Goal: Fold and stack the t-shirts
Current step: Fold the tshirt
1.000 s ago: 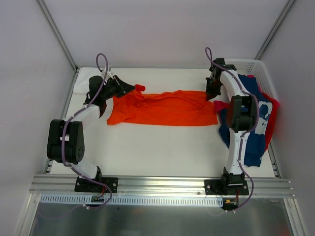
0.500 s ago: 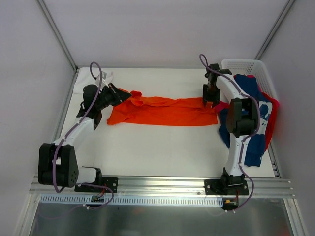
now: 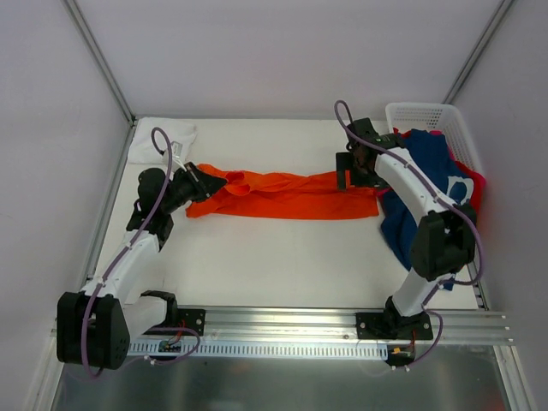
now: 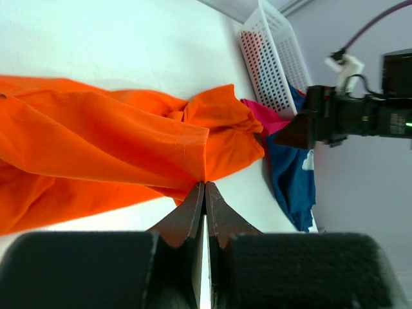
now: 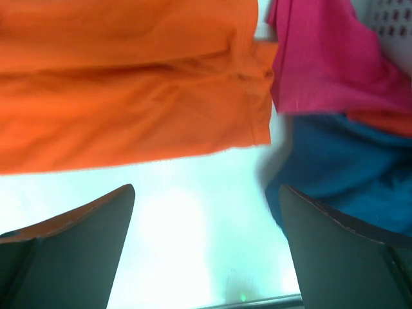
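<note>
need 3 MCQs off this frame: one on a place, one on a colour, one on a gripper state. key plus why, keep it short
1. Where does the white plastic lattice basket stand?
A. far right corner of the table
B. near left corner
C. middle of the table

2. What colour is the soft cloth t-shirt lying stretched out between the two arms?
A. navy
B. white
C. bright orange

3. How does the right gripper stand?
A. shut on the t-shirt
B. open, holding nothing
C. shut on the basket

Key:
1 A: the top view shows it at the far edge, right of the right arm.
2 C: it shows orange in all three views.
3 B: the right wrist view shows the fingers wide apart over bare table, with the shirt's hem beyond them.
</note>
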Action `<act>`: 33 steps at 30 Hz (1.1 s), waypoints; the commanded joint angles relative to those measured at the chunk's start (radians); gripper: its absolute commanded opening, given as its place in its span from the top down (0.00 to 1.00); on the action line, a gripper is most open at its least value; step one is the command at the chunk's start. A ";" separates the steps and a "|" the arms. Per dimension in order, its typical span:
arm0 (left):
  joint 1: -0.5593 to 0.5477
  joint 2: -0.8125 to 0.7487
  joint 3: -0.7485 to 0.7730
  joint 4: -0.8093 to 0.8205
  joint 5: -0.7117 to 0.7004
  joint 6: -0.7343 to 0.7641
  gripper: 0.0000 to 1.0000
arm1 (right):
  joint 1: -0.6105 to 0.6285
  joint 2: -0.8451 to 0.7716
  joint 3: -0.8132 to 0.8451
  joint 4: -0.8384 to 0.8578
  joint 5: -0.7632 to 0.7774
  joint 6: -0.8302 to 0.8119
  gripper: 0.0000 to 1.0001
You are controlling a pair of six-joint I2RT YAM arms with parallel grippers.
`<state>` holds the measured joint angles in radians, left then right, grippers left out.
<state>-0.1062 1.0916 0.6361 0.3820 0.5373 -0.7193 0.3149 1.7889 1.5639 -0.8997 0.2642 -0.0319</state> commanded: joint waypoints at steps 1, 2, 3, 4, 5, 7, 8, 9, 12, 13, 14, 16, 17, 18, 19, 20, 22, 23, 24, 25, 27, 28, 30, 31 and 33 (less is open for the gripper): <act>-0.010 -0.079 -0.058 -0.021 -0.005 0.043 1.00 | 0.032 -0.134 -0.076 -0.008 0.064 0.049 0.01; -0.010 -0.093 -0.071 -0.043 -0.005 0.049 1.00 | 0.039 -0.175 -0.097 -0.004 0.070 0.061 0.00; -0.012 -0.107 -0.102 -0.057 -0.010 0.058 1.00 | 0.053 -0.198 -0.143 -0.002 0.084 0.073 0.01; -0.013 -0.134 -0.121 -0.067 -0.013 0.060 1.00 | 0.059 -0.221 -0.169 0.001 0.090 0.081 0.01; -0.015 -0.147 -0.140 -0.092 -0.017 0.063 1.00 | 0.064 -0.247 -0.195 0.016 0.093 0.087 0.01; -0.026 -0.171 -0.194 -0.113 -0.039 0.089 0.51 | 0.076 -0.321 -0.275 0.045 0.095 0.107 0.00; -0.030 -0.174 -0.208 -0.150 -0.060 0.099 0.33 | 0.084 -0.341 -0.300 0.053 0.089 0.110 0.01; -0.035 -0.177 -0.234 -0.163 -0.083 0.113 0.21 | 0.087 -0.374 -0.321 0.061 0.087 0.115 0.01; -0.050 -0.200 -0.272 -0.169 -0.132 0.118 0.01 | 0.107 -0.423 -0.408 0.100 0.066 0.135 0.00; -0.056 -0.209 -0.276 -0.170 -0.141 0.118 0.01 | 0.113 -0.433 -0.422 0.107 0.066 0.138 0.01; -0.062 -0.223 -0.277 -0.170 -0.152 0.116 0.01 | 0.130 -0.442 -0.435 0.119 0.061 0.141 0.01; -0.082 -0.251 -0.266 -0.172 -0.177 0.113 0.01 | 0.145 -0.456 -0.470 0.163 0.049 0.148 0.01; -0.090 -0.256 -0.253 -0.173 -0.183 0.110 0.01 | 0.159 -0.457 -0.478 0.180 0.031 0.151 0.00; -0.096 -0.251 -0.242 -0.172 -0.191 0.110 0.01 | 0.162 -0.457 -0.482 0.224 0.018 0.152 0.01; -0.114 -0.243 -0.231 -0.170 -0.203 0.109 0.01 | 0.170 -0.450 -0.485 0.251 0.003 0.145 0.01; -0.124 -0.231 -0.201 -0.170 -0.236 0.122 0.01 | 0.174 -0.442 -0.482 0.280 -0.031 0.139 0.01; -0.144 -0.170 -0.162 -0.169 -0.281 0.139 0.01 | 0.174 -0.395 -0.472 0.387 -0.065 0.124 0.01; -0.153 -0.142 -0.120 -0.164 -0.330 0.153 0.01 | 0.173 -0.367 -0.443 0.413 -0.089 0.104 0.01; -0.155 -0.077 -0.093 -0.161 -0.353 0.161 0.01 | 0.171 -0.334 -0.417 0.444 -0.098 0.101 0.00; -0.155 -0.041 -0.069 -0.158 -0.376 0.167 0.01 | 0.168 -0.295 -0.386 0.447 -0.115 0.098 0.01; -0.155 0.081 0.011 -0.155 -0.450 0.198 0.01 | 0.153 -0.160 -0.268 0.438 -0.192 0.087 0.06; -0.153 0.121 0.036 -0.152 -0.467 0.207 0.01 | 0.145 -0.119 -0.231 0.438 -0.215 0.084 0.10; -0.151 0.244 0.112 -0.152 -0.493 0.236 0.01 | 0.138 -0.014 -0.138 0.435 -0.253 0.073 0.26; -0.148 0.279 0.135 -0.149 -0.491 0.242 0.01 | 0.135 0.016 -0.110 0.430 -0.264 0.072 0.33; -0.130 0.385 0.197 -0.149 -0.465 0.245 0.01 | 0.118 0.082 -0.062 0.427 -0.312 0.073 0.49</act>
<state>-0.2531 1.3849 0.7582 0.2195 0.1108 -0.5278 0.4549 1.8210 1.4246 -0.4820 0.0490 0.0498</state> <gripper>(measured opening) 0.990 0.554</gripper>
